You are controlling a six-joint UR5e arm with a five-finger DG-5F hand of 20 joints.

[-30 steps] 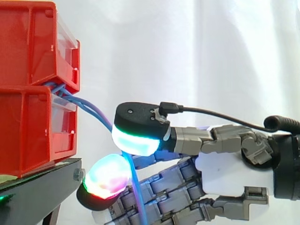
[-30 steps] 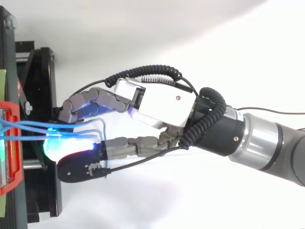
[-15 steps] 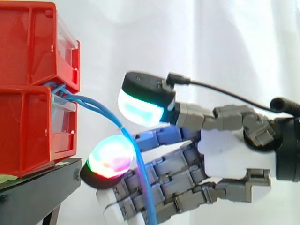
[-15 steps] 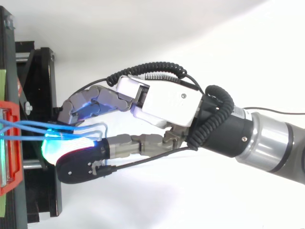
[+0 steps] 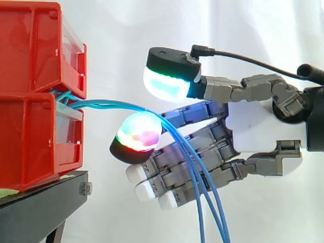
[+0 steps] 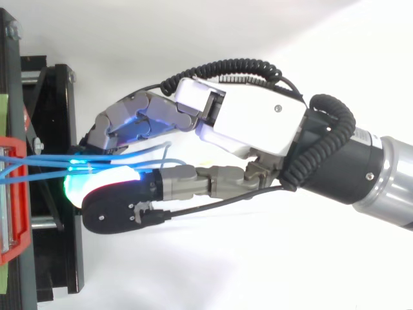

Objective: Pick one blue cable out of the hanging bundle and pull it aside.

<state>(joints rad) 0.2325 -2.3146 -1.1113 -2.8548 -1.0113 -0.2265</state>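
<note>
Side view: grey-and-white robot hand (image 5: 263,126) hooking thin blue cables (image 5: 198,192)

The thin blue cables are coming out between two stacked red plastic bins (image 5: 30,61), bending over and hanging down. The robot hand is reaching in from the right, half closed. One bent finger with a glowing fingertip (image 5: 139,136) is hooking under the cables. The thumb (image 5: 169,83) is sitting above, not touching them. The bins are sitting on a black metal stand (image 5: 40,207).
</note>
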